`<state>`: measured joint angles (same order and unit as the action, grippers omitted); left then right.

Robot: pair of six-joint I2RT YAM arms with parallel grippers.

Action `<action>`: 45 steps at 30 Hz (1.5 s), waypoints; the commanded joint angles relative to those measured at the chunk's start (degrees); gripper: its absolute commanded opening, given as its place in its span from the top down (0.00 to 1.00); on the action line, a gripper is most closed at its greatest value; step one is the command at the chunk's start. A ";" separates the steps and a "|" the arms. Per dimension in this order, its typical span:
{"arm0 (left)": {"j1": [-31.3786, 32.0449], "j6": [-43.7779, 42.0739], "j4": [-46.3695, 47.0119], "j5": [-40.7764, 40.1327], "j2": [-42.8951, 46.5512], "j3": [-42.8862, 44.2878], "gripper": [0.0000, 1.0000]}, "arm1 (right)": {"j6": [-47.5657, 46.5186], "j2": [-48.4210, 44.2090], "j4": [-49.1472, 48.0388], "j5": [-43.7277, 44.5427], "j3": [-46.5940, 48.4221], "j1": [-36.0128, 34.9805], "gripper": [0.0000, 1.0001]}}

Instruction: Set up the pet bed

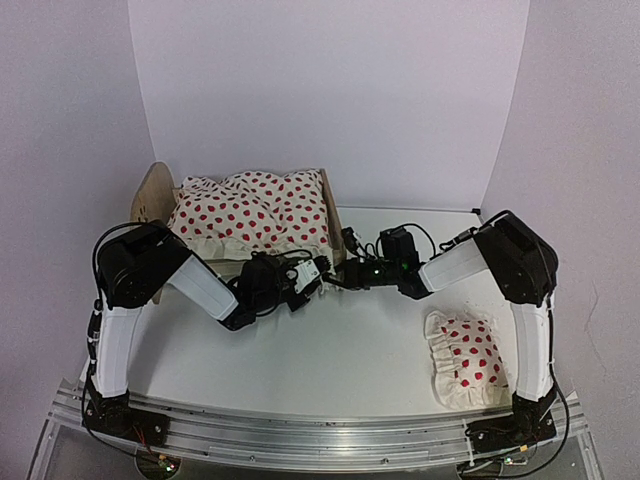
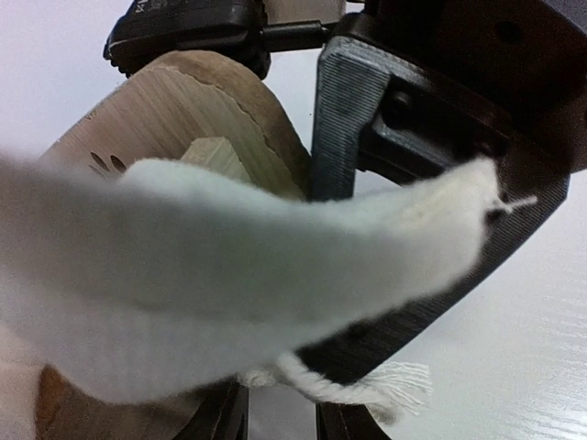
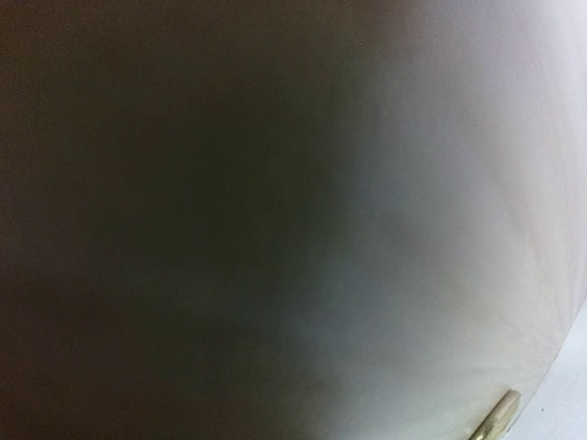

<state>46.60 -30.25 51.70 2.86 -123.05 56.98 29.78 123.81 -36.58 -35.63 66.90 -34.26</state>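
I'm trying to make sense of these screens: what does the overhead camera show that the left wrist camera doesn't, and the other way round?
Only overhead: the full left arm and right arm, the whole pet bed under a red-spotted blanket, and a spotted pillow. Only the left wrist: a close-up of a frayed cream cloth edge in front of the right gripper's dark fingers. Both: the bed's pale wood.
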 commanded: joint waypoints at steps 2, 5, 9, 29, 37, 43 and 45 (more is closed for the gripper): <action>-0.53 -1.42 3.92 0.39 -0.09 1.79 0.74 | -0.61 2.16 1.30 -2.26 1.90 -0.29 1.00; -0.61 -2.31 3.99 0.60 -0.06 1.50 0.74 | -0.70 2.11 1.38 -2.64 1.87 -0.23 1.00; -0.66 -2.90 4.50 2.60 0.18 0.93 0.82 | -1.03 2.19 1.78 -2.84 2.24 -0.02 1.00; -1.19 0.78 3.90 1.61 2.55 -1.57 1.00 | -19.13 -13.53 11.91 24.35 -12.23 -0.43 0.58; -1.69 0.95 4.33 3.05 2.20 -0.98 1.00 | -13.91 -4.78 0.25 34.04 -10.66 -4.13 0.56; -1.95 1.37 4.92 3.69 2.07 -1.01 1.00 | -9.31 -3.66 -0.25 33.80 -8.54 -4.59 0.62; -1.95 1.59 5.06 3.87 1.85 -0.67 1.00 | -6.84 -3.54 -0.27 32.20 -8.33 -4.59 0.68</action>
<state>45.03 -29.90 54.09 5.68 -123.07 55.64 17.79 119.15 -34.31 -3.07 56.06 -38.92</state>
